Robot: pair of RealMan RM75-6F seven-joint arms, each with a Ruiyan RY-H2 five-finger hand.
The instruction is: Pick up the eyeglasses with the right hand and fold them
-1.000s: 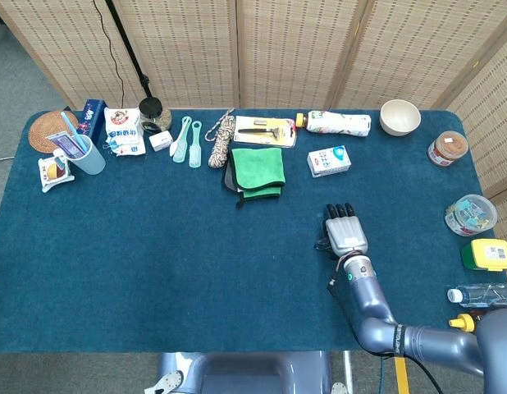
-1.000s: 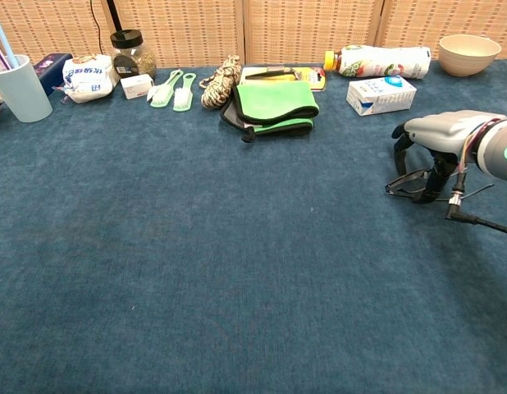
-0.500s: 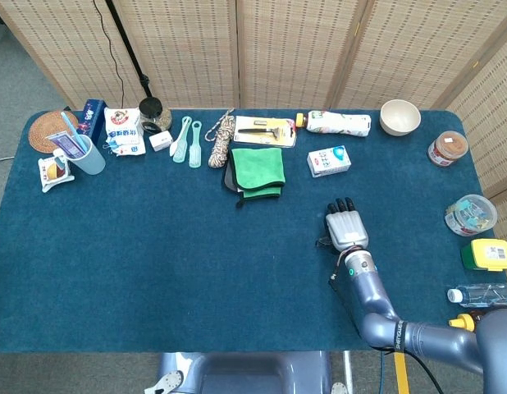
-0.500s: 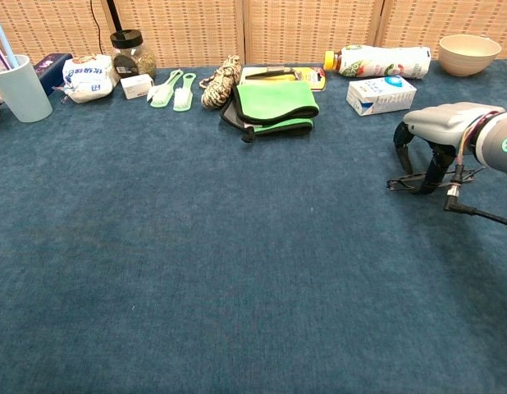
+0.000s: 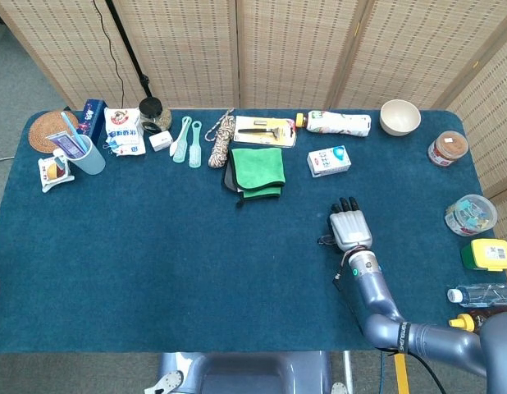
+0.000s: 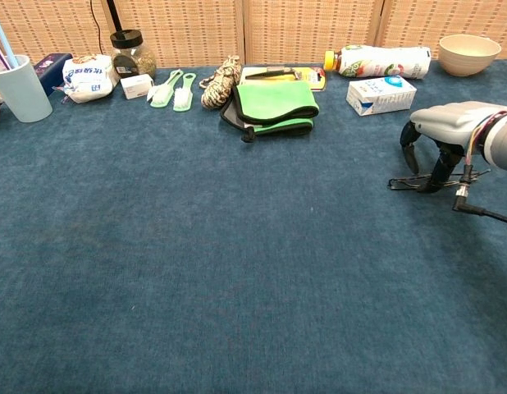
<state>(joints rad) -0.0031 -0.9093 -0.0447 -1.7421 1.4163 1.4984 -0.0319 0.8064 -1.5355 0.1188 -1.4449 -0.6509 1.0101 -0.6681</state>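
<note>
The robot's right hand (image 6: 450,135) arches palm-down over the eyeglasses (image 6: 417,182), which lie on the blue tabletop (image 6: 237,263) toward its right edge, just on the near side of a small milk carton (image 6: 381,93). From the chest camera the dark frame lies directly beneath the curled fingers (image 6: 411,152), fingertips down at the frame; whether they already pinch it cannot be told. The frame appears to run roughly side to side, with a thin temple trailing toward the right edge. From overhead the hand (image 5: 349,228) hides nearly all of the eyeglasses (image 5: 324,241). Only the tip of the left hand is in view, leaving the right plainly nearer; the eyeglasses look already folded and set down, and the hand likely needs only to let go and withdraw
</note>
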